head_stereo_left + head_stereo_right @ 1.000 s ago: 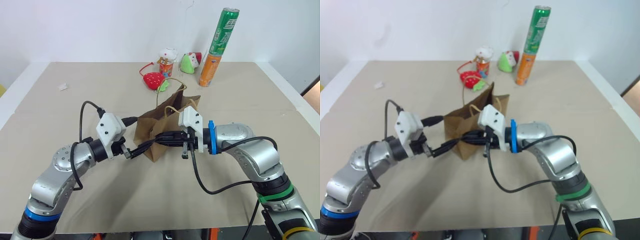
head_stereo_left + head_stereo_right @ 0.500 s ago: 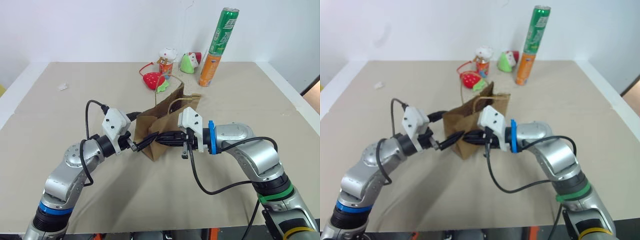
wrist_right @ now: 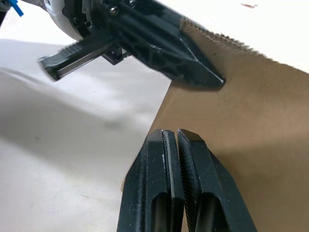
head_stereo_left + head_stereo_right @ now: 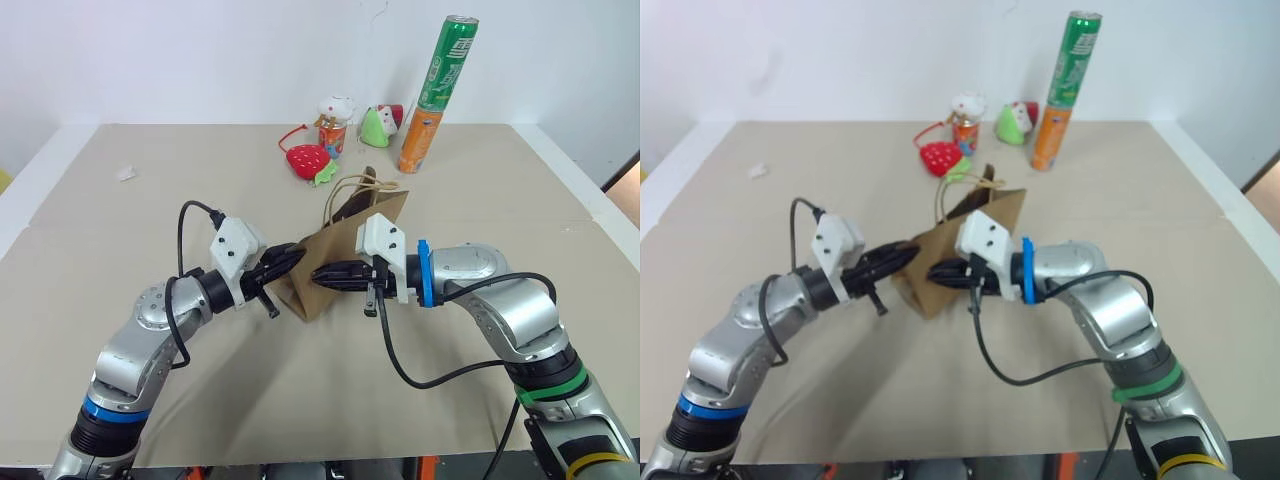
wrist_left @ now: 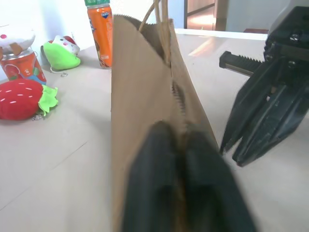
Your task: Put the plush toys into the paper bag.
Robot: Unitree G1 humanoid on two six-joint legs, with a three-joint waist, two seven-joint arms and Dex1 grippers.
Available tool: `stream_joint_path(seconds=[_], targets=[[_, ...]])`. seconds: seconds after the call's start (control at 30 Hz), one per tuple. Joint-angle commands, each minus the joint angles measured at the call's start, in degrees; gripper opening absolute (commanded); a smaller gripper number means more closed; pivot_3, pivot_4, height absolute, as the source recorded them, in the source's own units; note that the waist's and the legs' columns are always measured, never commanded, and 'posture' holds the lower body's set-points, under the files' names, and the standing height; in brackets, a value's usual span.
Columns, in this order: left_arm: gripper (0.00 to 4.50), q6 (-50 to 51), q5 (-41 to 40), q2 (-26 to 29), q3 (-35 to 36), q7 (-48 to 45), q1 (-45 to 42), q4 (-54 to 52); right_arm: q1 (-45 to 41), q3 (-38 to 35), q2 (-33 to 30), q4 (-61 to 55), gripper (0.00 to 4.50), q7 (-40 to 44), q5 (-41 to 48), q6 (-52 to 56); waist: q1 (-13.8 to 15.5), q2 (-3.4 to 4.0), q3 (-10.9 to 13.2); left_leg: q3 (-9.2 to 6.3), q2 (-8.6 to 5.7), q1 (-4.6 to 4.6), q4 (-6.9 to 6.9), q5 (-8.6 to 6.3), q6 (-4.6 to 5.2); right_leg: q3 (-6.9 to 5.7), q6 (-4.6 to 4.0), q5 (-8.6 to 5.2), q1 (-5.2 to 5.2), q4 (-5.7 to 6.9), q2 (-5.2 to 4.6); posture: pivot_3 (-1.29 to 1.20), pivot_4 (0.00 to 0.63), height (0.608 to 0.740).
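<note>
While creased brown kraft paper bag (image 4: 335, 262) stands, only the left black hand pinches it.

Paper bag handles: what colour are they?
Tan, on the brown paper bag; handles show best in the left eye view.

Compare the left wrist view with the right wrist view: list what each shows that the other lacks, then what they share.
Left wrist view: the strawberry toy, a green toy, a red cup and the orange bottle on the table behind the bag, plus the bag's cord handle.

Right wrist view: the left gripper from outside, shut on the bag's edge, and the bag's serrated top rim.

Both: the bag, that view's own gripper with jaws shut, the other gripper beside it, and the table.
</note>
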Motion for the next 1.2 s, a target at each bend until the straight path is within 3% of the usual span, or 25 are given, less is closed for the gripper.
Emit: stream_joint_path(seconds=[0.03, 0.07, 0.17, 0.23, 0.43, 0.63, 0.87, 1.2], targets=[[0.09, -1.2, 0.4, 1.8, 1.0, -2.0, -1.7, 1.0, -1.0, -0.8, -0.2, -0.5, 0.37, 0.6, 0.5, -0.6, 0.0, 0.0, 0.0, 0.0, 0.0, 0.0, 0.0, 0.0, 0.0, 0.0, 0.0, 0.0, 0.0, 0.0, 0.0, 0.0, 0.15, 0.74], [0.09, -1.5, 0.6, 2.2, 1.1, -2.4, -1.9, 1.4, -1.0, -2.3, 0.0, -0.4, 0.37, 0.6, 2.2, 0.8, 0.0, 0.0, 0.0, 0.0, 0.0, 0.0, 0.0, 0.0, 0.0, 0.0, 0.0, 0.0, 0.0, 0.0, 0.0, 0.0, 0.15, 0.74], [0.0, -2.2, 1.2, 3.2, 1.3, -3.3, -2.5, 2.4, -1.0, -7.1, -1.5, -1.0, 1.16, 3.0, 7.4, 3.3, 0.0, 0.0, 0.0, 0.0, 0.01, 0.0, 0.0, 0.0, 0.0, 0.0, 0.0, 0.0, 0.0, 0.0, 0.01, 0.0, 0.15, 0.74], [0.0, -2.9, 1.6, 3.7, 1.3, -4.0, -2.8, 2.9, -0.7, -10.6, -3.5, -1.0, 2.23, 4.5, 10.0, 3.9, 0.0, 0.0, 0.0, -0.01, 0.0, 0.0, 0.0, 0.0, 0.0, -0.01, 0.0, 0.0, 0.0, 0.0, 0.0, 0.0, 0.15, 0.74], [0.0, -5.3, 1.8, 5.1, 1.5, -6.9, -3.8, 5.5, 0.3, -21.0, -9.6, -0.4, 4.44, 9.0, 19.9, 9.4, 0.0, 0.0, 0.0, 0.01, 0.0, 0.0, -0.01, 0.0, 0.0, 0.0, 0.0, 0.0, 0.01, -0.01, -0.02, 0.0, 0.15, 0.74], [0.0, -7.2, 0.1, 5.0, 1.6, -10.6, -4.6, 7.1, 0.6, -23.6, -14.3, 2.3, 4.48, 10.1, 19.7, 8.2, 0.0, 0.0, 0.0, -0.02, 0.01, 0.02, -0.03, 0.0, 0.01, -0.03, -0.04, -0.02, 0.01, 0.0, 0.01, 0.0, 0.15, 0.74], [0.0, -11.9, 0.6, 5.0, 1.6, -14.5, -5.3, 9.4, 0.5, -23.9, -14.5, 2.6, 4.48, 9.1, 19.6, 5.5, 0.0, 0.0, 0.0, 0.01, 0.01, 0.0, -0.02, 0.0, 0.01, -0.01, -0.04, -0.02, 0.0, 0.0, 0.0, 0.0, 0.15, 0.74], [0.0, -16.0, -5.3, 11.7, 6.1, -29.3, -9.3, 13.2, -1.8, -27.4, -23.9, 8.9, 4.48, 15.4, 18.6, 2.7, 0.0, 0.03, 0.0, 0.04, -0.02, -0.03, -0.03, -0.02, 0.02, 0.0, -0.04, -0.03, -0.05, -0.02, -0.03, 0.0, 0.15, 0.74]])
